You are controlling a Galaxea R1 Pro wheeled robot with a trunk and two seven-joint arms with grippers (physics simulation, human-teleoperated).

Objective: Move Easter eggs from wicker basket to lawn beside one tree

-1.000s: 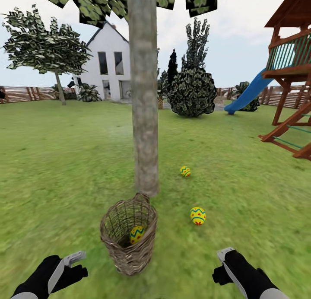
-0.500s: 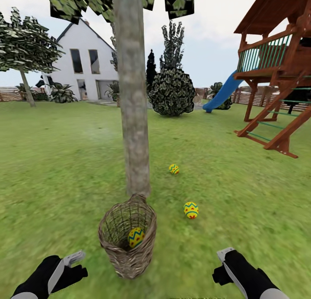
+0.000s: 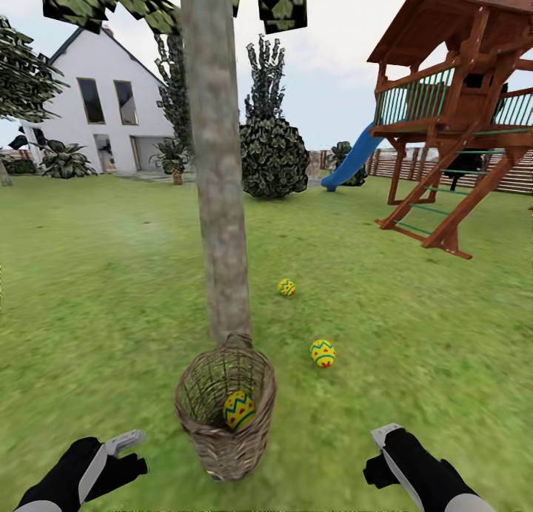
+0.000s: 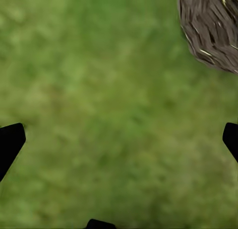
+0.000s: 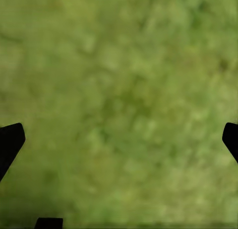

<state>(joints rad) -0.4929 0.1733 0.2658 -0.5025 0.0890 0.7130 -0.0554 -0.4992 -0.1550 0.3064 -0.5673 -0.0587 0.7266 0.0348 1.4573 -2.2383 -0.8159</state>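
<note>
round open-weave brown wicker basket [image 3: 226,412], just before the grey-brown tree trunk [image 3: 217,164], holds one yellow zigzag-banded egg [image 3: 238,411]; two like eggs [image 3: 322,353] [image 3: 286,287] lie on grass beside the trunk. left gripper [image 3: 118,453] and right gripper [image 3: 385,445]: jaws spread, empty. descend vertically into the basket, avoiding its rim.

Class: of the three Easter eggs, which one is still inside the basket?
The nearest egg, inside the wicker basket; the other two lie on the lawn.
</note>
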